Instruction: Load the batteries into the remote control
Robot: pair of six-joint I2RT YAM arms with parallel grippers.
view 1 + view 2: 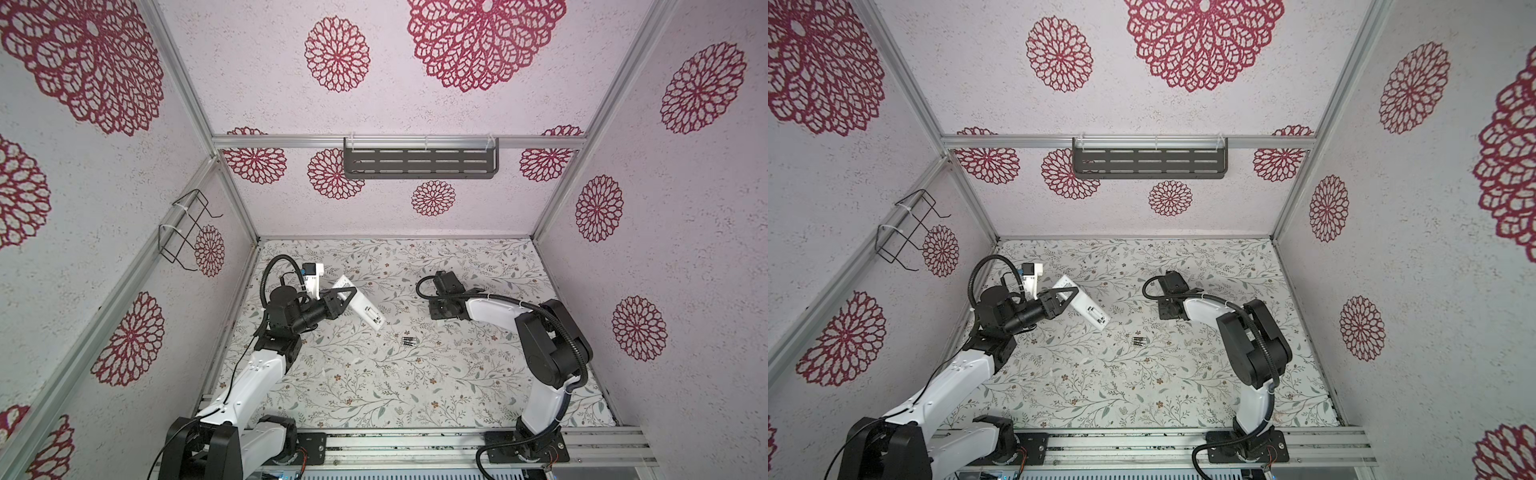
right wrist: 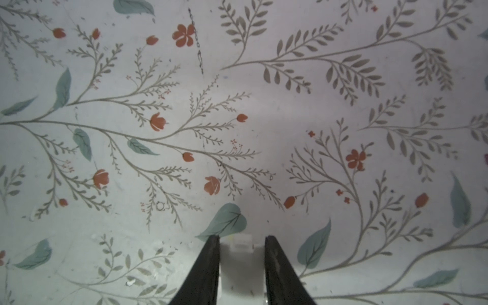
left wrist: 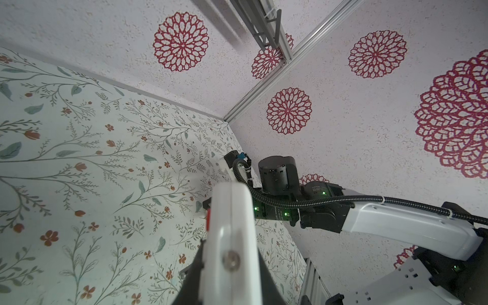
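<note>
Starting at the near edge of the counter [image 1: 374, 399], the left arm's elbow was cut off by the bottom of both top views. Further in, the batteries [image 1: 409, 341] [image 1: 1140, 341] lay side by side in one tight cluster on the flowered surface. There seemed to be about three, though they were too small to count for sure. They lay well clear of both sets of fingers, roughly between the two arms and nearer the front than either.

Beyond them, one remote control [image 1: 368, 309] [image 1: 1091, 309] was held at a slant, its lower end pointing toward the batteries. Whether that end touched the counter could not be told. The left fingers [image 3: 190, 285] were pinching it across its width, above its middle. In the left wrist view the white bar filled the foreground between the two dark fingers, and its far end was blurred.

Across from it, the right fingers [image 2: 208, 269] could not be seen from above, hidden beneath their own wrist. The right wrist view showed the two of them standing apart, tips close to the counter. One small white piece [image 2: 241, 244] lay between them, touching neither so far as could be made out, and what it was could not be told.

Farthest back, one dark slotted shelf [image 1: 419, 164] hung on the rear wall
</note>
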